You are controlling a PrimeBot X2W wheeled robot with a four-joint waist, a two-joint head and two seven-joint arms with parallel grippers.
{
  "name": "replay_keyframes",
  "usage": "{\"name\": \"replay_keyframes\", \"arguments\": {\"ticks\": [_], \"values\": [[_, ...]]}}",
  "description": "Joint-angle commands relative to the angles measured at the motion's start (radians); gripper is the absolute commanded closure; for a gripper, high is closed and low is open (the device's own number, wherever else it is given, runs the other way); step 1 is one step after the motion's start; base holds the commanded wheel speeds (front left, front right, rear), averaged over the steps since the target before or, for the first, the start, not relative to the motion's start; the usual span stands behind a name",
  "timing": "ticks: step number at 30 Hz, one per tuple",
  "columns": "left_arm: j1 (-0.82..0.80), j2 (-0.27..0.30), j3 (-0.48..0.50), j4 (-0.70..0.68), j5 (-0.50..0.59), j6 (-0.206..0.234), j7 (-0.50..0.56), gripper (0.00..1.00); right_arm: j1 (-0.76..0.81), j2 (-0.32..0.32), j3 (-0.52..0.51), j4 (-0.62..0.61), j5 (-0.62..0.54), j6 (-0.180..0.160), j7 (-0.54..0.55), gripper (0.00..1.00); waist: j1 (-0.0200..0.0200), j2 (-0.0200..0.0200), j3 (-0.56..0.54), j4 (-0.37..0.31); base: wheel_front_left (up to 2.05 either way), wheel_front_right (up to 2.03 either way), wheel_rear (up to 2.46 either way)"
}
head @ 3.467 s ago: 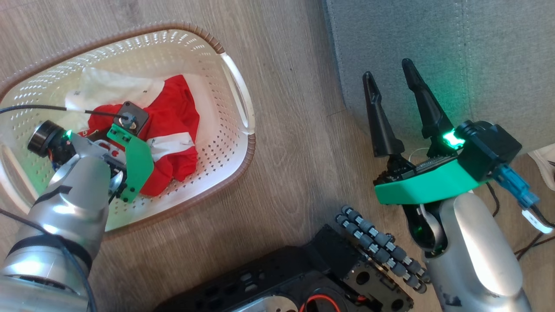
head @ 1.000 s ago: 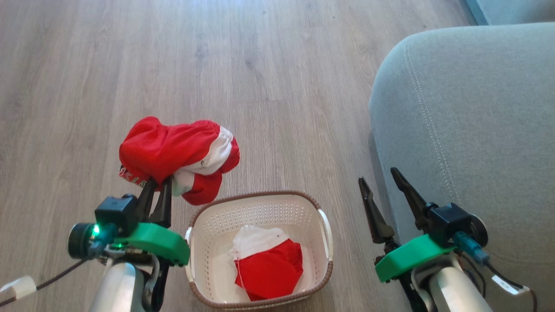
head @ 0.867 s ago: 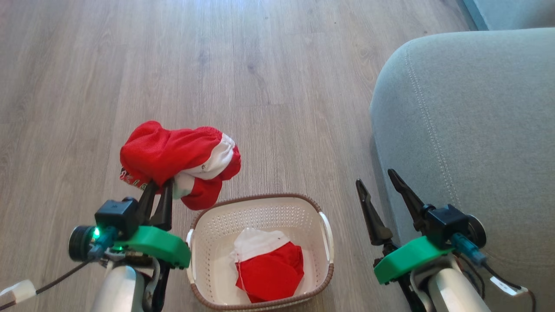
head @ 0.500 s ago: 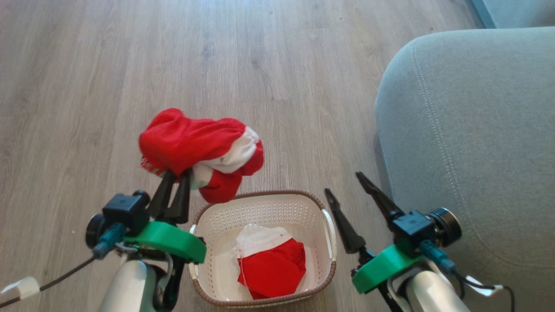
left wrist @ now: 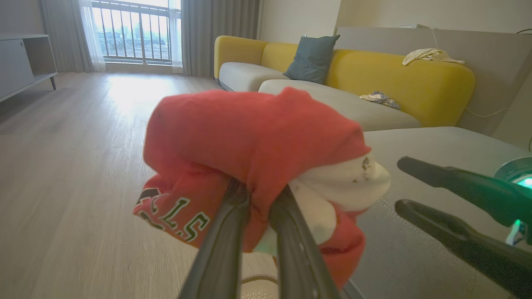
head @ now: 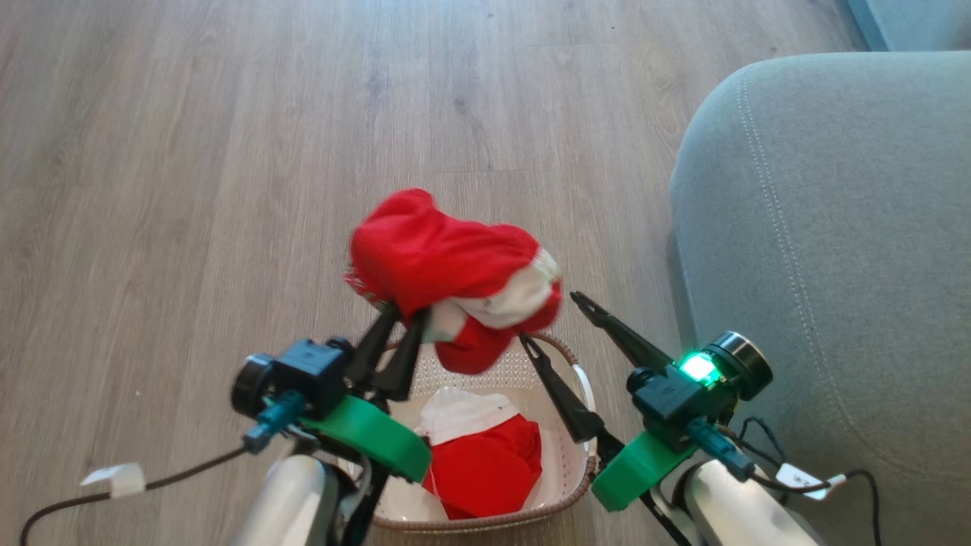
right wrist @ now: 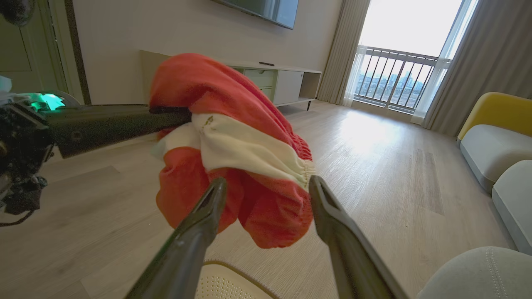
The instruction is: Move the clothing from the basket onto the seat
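Wood floor [head: 190, 189], seat [head: 834, 227] at the right. One red garment [head: 447, 258] is pinched in the left hand [head: 404, 315] above the basket [head: 559, 455]; a second garment [head: 485, 470] lies inside it. The right hand [head: 550, 317] is spread, its fingertips flanking the held garment. The seat lies rightward of that garment, beyond the right hand, which is judged the nearer arm

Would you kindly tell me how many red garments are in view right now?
2. One red garment is held by the left gripper above the basket; the other garment lies inside the basket. More may be hidden underneath.
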Motion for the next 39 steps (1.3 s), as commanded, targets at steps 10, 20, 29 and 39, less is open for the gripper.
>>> {"name": "replay_keyframes", "arguments": {"ticks": [10,20,29,39], "values": [[-0.068,0.004,-0.091,0.006,0.019,-0.032,-0.014,1.00,-0.094,-0.010,0.082,0.036,-0.028,0.000,-0.009,0.00,0.0001,-0.0001,-0.002,0.015,0.00,0.00,0.00],[-0.081,0.004,-0.181,0.010,0.017,-0.050,-0.014,1.00,-0.137,-0.003,0.132,0.131,-0.006,0.000,-0.009,0.00,0.0001,-0.0001,-0.003,0.022,0.00,0.00,0.00],[-0.086,0.004,-0.202,0.000,0.010,-0.054,-0.014,1.00,-0.153,0.016,0.140,0.178,0.031,0.000,-0.009,1.00,0.0001,-0.0001,0.002,0.026,0.00,0.00,0.00],[-0.081,0.004,-0.211,0.007,0.017,-0.058,-0.014,1.00,-0.138,0.028,0.087,0.148,0.039,0.000,-0.009,1.00,0.0001,-0.0001,-0.002,0.026,0.00,0.00,0.00]]}}
